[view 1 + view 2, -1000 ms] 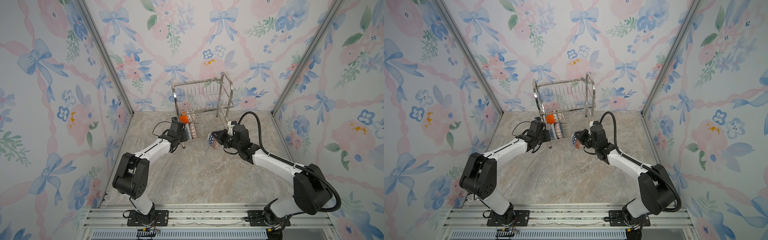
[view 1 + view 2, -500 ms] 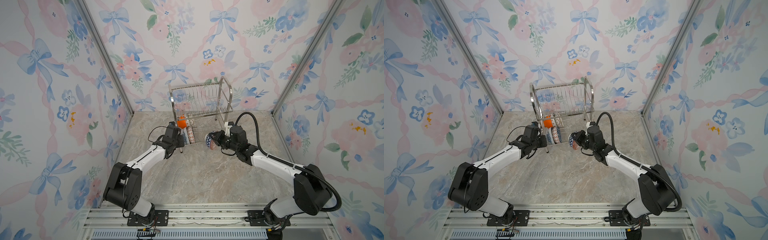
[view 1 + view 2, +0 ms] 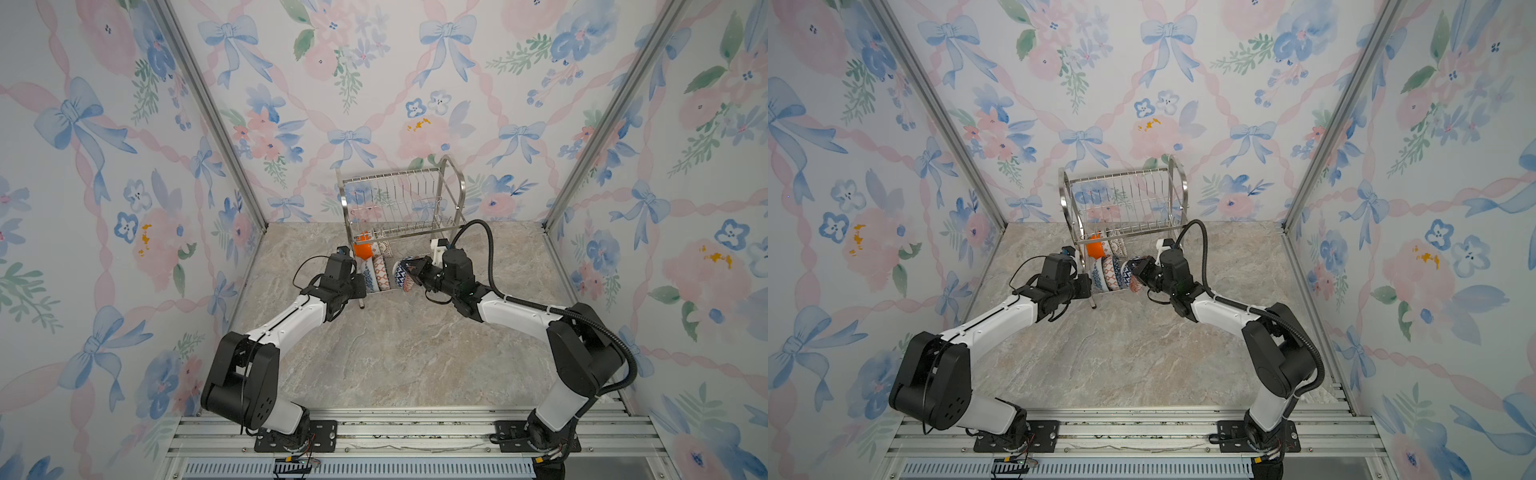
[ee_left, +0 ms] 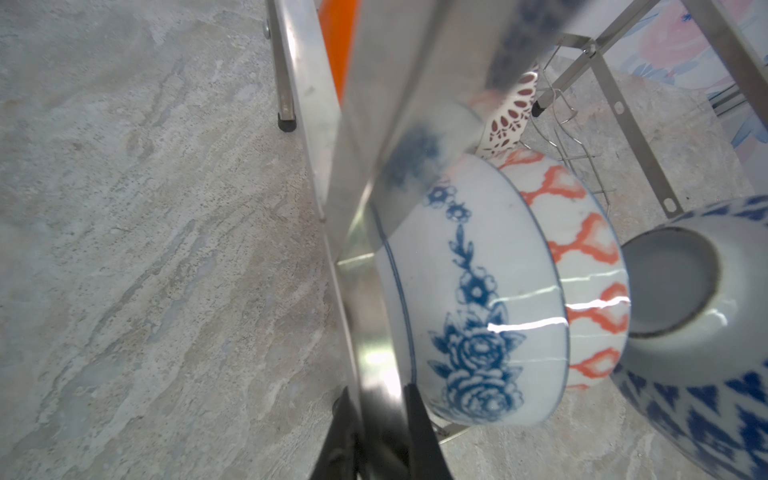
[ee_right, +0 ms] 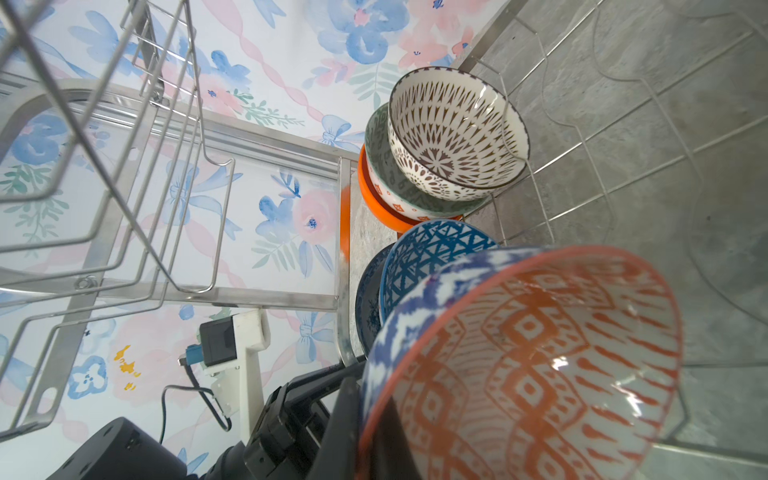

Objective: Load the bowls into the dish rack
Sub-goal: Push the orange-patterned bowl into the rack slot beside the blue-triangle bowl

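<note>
A: How far is the loading?

B: Five bowls already stand on edge on the lower shelf of the dish rack [image 3: 399, 199]. Behind are the plain orange bowl [image 3: 362, 250], the green-white bowl [image 5: 380, 166] and the white bowl with dark lattice [image 5: 453, 133]. In front are the blue floral bowl [image 4: 469, 299] and the red-lattice bowl [image 4: 590, 257]. Only the sixth is left.

A: Where is it?

B: The right gripper [image 3: 417, 269] is clenched on its rim and holds this orange-patterned bowl [image 5: 532, 365] just beside the red-lattice bowl. Whether they touch, I cannot tell. The left gripper [image 4: 380, 430] is clamped on the rack's side frame.

A: What differs from one second ago?

B: The held bowl is now nearer to the row, and the left arm's elbow sits lower, closer to its base.
</note>
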Controlling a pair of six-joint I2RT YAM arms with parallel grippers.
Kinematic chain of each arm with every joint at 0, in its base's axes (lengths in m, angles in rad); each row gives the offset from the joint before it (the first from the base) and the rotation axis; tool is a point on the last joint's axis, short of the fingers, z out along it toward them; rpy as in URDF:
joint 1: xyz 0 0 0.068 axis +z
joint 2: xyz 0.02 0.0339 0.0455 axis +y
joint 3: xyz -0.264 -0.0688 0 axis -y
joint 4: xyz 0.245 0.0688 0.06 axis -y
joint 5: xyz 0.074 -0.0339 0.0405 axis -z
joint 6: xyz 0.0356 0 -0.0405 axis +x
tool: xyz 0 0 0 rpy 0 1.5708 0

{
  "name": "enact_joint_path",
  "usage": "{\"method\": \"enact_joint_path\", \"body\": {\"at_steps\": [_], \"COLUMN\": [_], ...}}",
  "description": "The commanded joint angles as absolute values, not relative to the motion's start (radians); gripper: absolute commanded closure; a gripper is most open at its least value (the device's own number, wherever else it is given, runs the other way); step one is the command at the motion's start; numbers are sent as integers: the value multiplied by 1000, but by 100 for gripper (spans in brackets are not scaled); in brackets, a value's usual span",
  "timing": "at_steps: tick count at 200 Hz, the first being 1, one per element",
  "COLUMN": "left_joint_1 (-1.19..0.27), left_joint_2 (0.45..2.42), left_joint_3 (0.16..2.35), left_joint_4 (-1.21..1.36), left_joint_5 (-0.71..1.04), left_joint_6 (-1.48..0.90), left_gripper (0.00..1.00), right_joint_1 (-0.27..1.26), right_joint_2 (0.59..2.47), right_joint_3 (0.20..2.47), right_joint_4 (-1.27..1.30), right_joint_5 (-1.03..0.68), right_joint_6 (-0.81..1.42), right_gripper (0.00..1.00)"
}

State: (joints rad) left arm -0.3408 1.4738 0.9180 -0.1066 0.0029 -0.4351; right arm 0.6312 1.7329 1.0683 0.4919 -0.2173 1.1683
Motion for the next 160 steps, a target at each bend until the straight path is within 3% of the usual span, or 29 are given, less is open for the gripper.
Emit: {"method": "enact_joint_path", "body": {"at_steps": [1,160], "left_joint_1": [-323,-245], "left_joint_2": [1458,1502], "left_joint_3": [891,891], "left_joint_4": [-204,-237], "left_joint_5": [139,205], "left_joint_6": [-456,-371], "left_gripper": [100,100], "right_joint_1": [638,623], "right_joint_2": [1765,1962], "right_joint_3": [1115,1218], "right_joint_4": [562,715], "right_joint_5": [-241,-331], "right_joint_6": [1166,1214], "right_gripper": [100,100]}}
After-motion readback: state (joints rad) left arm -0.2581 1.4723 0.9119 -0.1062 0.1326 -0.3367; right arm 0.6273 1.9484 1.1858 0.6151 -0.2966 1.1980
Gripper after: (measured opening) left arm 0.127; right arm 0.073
